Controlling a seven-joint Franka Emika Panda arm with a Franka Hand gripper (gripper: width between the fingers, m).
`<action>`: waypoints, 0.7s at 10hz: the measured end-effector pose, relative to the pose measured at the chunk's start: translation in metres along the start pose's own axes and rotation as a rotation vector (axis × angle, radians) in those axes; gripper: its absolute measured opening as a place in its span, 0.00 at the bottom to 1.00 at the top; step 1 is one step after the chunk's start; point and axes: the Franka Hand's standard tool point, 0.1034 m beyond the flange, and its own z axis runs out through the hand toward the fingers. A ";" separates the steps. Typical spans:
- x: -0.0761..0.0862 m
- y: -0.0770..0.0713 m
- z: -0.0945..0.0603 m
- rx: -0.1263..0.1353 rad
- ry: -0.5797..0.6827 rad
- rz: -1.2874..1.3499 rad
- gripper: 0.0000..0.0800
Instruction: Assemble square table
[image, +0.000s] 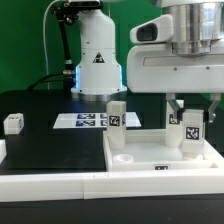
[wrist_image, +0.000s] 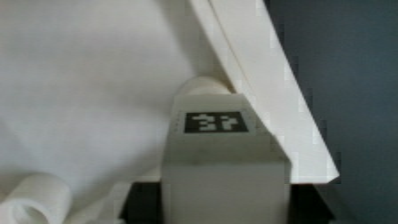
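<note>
The gripper (image: 190, 116) hangs straight down over the square tabletop slab (image: 150, 158), at the slab's corner toward the exterior view's right. Its fingers appear pinched on a held leg (image: 190, 132). In the wrist view that leg (wrist_image: 221, 150) fills the gap between the dark finger pads, with no daylight at its sides.

The leg stands upright with its long axis vertical, in line with the gripper's reach, and its tagged face toward the exterior camera. Its foot is at or just above the slab's floor; which, I cannot tell. It sits just inside the slab's raised rim (wrist_image: 267, 85), close against the corner. This is what the coming move turns on, in my judgement. The leg has to be turned to screw it into its corner seat, and the rim beside it leaves little room for sideways slip.

A second leg (image: 115, 118) stands upright at the slab's far corner toward the exterior view's left, well apart from the gripper and out of its way. Beyond that side of the slab, the marker board (image: 85, 121) lies flat on the dark counter (image: 40, 150). Farther off, a loose leg (image: 13, 123) waits. A long white border bar (image: 40, 188) runs along the slab's near side.
</note>
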 end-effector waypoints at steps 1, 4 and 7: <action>0.000 0.000 0.000 -0.002 0.002 0.127 0.36; 0.000 0.000 0.000 -0.004 0.005 0.378 0.37; 0.000 0.000 0.001 -0.006 0.006 0.382 0.49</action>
